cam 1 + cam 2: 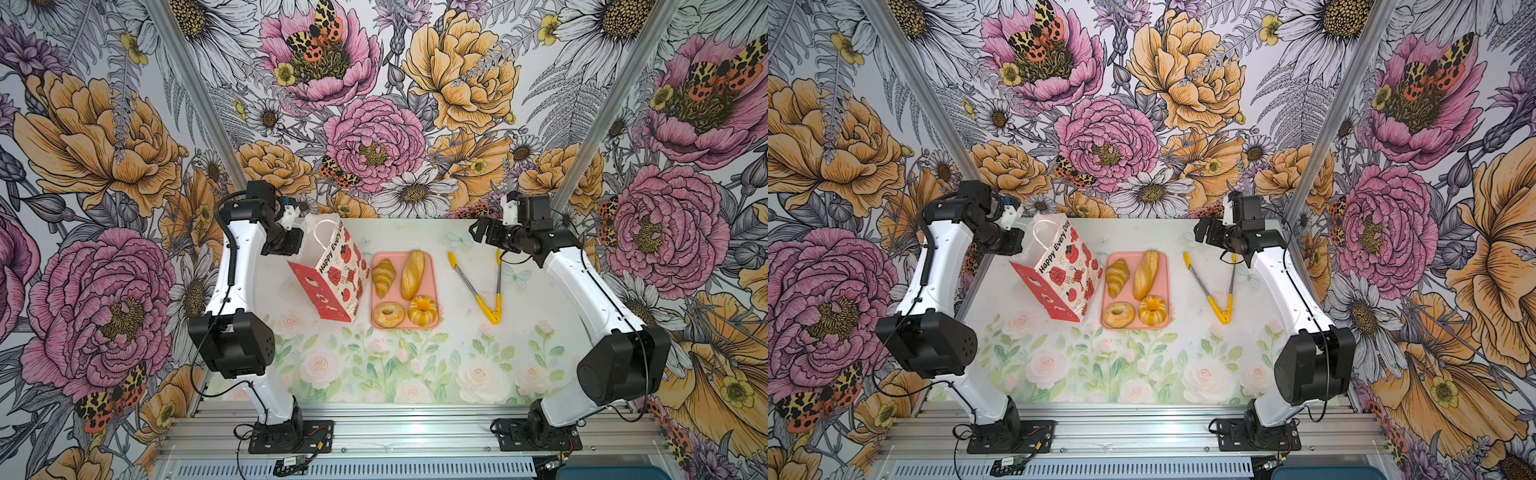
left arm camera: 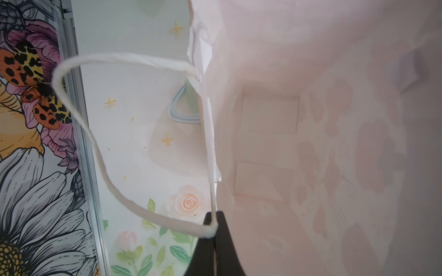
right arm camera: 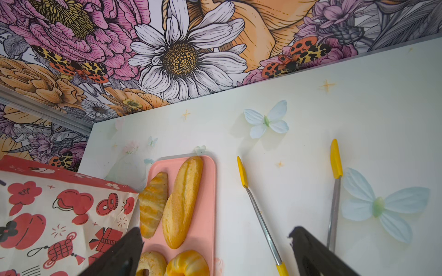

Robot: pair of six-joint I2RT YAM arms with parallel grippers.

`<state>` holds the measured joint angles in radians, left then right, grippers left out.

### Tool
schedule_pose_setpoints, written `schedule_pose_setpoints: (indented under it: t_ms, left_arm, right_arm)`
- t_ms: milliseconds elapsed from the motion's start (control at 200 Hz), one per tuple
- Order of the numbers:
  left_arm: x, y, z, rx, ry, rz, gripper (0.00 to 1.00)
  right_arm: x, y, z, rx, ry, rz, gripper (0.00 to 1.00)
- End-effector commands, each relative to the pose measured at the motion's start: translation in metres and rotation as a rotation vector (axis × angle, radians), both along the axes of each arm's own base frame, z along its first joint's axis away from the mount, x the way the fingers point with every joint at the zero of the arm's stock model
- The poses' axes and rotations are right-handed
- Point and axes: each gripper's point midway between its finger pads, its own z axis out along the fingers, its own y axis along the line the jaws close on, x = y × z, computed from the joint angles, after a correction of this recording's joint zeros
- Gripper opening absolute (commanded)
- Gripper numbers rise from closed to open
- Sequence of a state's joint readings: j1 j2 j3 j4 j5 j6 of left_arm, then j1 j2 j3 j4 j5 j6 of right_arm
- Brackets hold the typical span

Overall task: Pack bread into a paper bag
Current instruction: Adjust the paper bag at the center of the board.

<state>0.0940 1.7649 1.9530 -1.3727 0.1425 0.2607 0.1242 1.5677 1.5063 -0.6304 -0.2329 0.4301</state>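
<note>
- On the bench (image 1: 415,374), just left of the pink tray (image 1: 433,266), the paper bag (image 1: 337,270) is seen in both top views, standing about upright, with its red side panel turned toward the near side.
- The bag's edge is pinched by the left pincer (image 2: 213,215). In the left wrist view its dark fingers are pressed together on the paper wall, right where the white string handle (image 2: 95,58) joins it, and the bag's pale inside is shown.
- All four pieces of bread are laid on the tray. The croissant (image 1: 383,276) and the long loaf (image 1: 412,274) are set in the far row, the bagel (image 1: 388,314) and the fluted bun (image 1: 422,309) in the near row.
- The right pincer (image 1: 482,232) is held spread wide above the far part of the bench, apart from everything.
- The tongs (image 1: 471,286) are laid open in a V to the right of the tray, with the yellow tips pointed toward the far side.
</note>
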Motion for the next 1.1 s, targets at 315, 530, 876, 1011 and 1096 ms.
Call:
schedule_pose_setpoints:
  t_ms: [315,530,876,1011,1096]
  left_arm:
    - [-0.028,-0.016,-0.011,0.063,0.084,0.046,0.00]
    - [-0.039,0.005,0.004,0.194,0.043,0.130,0.00]
    - [-0.054,0.046,0.058,0.410,-0.105,0.268,0.00]
    - [-0.054,0.039,0.062,0.439,-0.144,0.308,0.00]
    - [-0.051,0.030,0.055,0.458,-0.173,0.321,0.00]
  right_arm:
    - [0.005,0.005,0.004,0.012,-0.017,0.015,0.99]
    - [0.006,0.009,0.001,0.019,-0.010,0.039,0.99]
    - [0.017,0.018,0.004,0.036,-0.017,0.069,0.99]
    - [0.017,0.019,0.000,0.036,-0.007,0.070,0.99]
    - [0.016,0.020,-0.002,0.034,-0.003,0.069,0.99]
